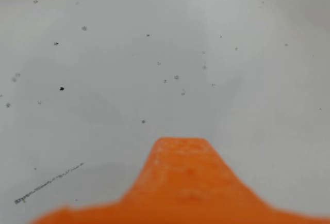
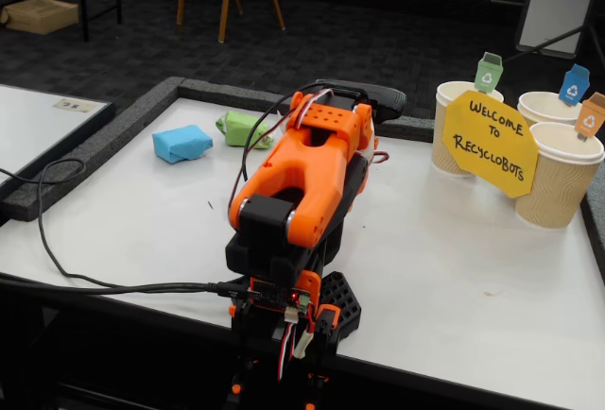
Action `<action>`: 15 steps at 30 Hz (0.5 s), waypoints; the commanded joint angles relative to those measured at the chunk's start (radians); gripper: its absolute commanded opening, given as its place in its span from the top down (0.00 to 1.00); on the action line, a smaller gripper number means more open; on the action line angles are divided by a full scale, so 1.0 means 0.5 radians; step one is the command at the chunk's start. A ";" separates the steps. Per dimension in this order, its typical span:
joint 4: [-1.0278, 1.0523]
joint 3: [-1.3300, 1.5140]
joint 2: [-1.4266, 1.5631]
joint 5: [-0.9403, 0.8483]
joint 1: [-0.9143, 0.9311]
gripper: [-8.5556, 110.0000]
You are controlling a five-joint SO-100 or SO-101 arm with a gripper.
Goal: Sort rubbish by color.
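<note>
Rubbish is seen at the far left of the table [image 2: 454,268] in the fixed view: a blue lump [image 2: 181,143] and a green lump [image 2: 242,128] just beside each other, near the raised edge. The folded orange arm [image 2: 302,179] stands between them and three cups [image 2: 558,174] with a yellow sign [image 2: 489,142] at far right. White tabletop lies open around. The gripper [image 1: 181,180] is blurred in the wrist view; its opening cannot be told

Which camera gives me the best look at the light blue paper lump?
The fixed view. There the light blue paper lump lies in plain sight on the white table, beside the green paper lump. The wrist view shows none of it, only bare speckled tabletop and an orange part of the arm.
</note>
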 commanded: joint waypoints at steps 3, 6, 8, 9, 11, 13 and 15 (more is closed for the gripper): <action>-0.006 -0.178 0.061 0.034 -0.003 0.91; -0.006 -0.178 0.061 0.034 -0.003 0.91; -0.006 -0.178 0.061 0.034 -0.003 0.91; -0.006 -0.178 0.061 0.034 -0.003 0.91; -0.006 -0.178 0.061 0.034 -0.006 0.92; -0.006 -0.178 0.061 0.034 -0.006 0.93; -0.006 -0.178 0.061 0.034 -0.006 0.93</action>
